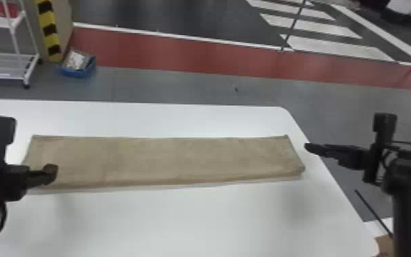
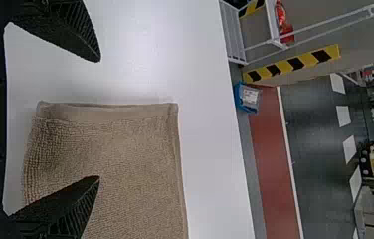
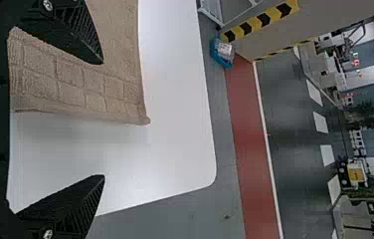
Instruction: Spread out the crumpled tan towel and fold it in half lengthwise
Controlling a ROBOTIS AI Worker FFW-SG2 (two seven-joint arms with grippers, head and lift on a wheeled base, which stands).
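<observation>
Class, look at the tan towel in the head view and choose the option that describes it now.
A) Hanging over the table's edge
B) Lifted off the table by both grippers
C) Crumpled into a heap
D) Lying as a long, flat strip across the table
D, because the towel lies flat on the white table as a long strip running from the robot's left to its right.

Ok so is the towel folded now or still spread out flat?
Folded: the towel lies as a long, narrow strip on the table, fairly smooth.
</observation>
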